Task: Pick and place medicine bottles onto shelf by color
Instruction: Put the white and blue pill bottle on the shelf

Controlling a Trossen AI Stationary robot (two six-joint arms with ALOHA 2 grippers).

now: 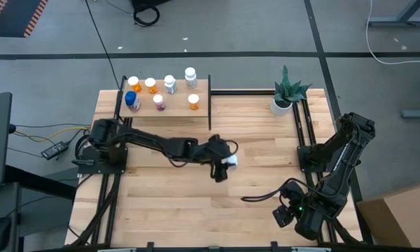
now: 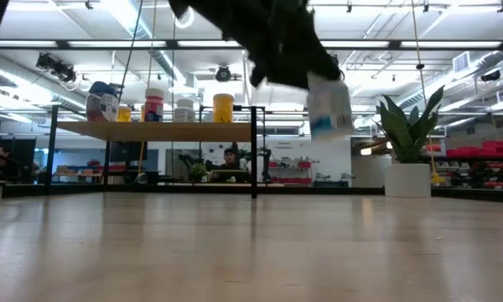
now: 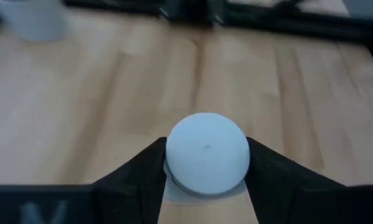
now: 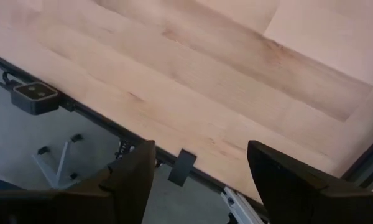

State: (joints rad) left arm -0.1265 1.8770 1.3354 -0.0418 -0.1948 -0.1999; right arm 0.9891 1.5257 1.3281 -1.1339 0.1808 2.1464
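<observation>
Left gripper: your left gripper (image 1: pixel 227 162) pinches a white-capped bottle (image 1: pixel 231 160), one finger on each side of its cap, as the left wrist view shows.
Bottle in hand: it hangs clear above the table (image 1: pixel 266 140) near the middle, well apart from the shelf (image 1: pixel 178 112); in the low view its label has a blue band.
Shelf: seven bottles already stand there: three orange ones (image 1: pixel 150 85), two white ones (image 1: pixel 190 76), one with a pink label (image 1: pixel 158 102) and one wide blue one (image 1: pixel 132 101).
Progress: I judge the task almost done; you see no other bottle left on the table, so this one is probably the last.
Right gripper: your right gripper (image 1: pixel 285 213) waits with fingers spread at the table's near right edge.
Plant pot: it stands right of the shelf.
</observation>
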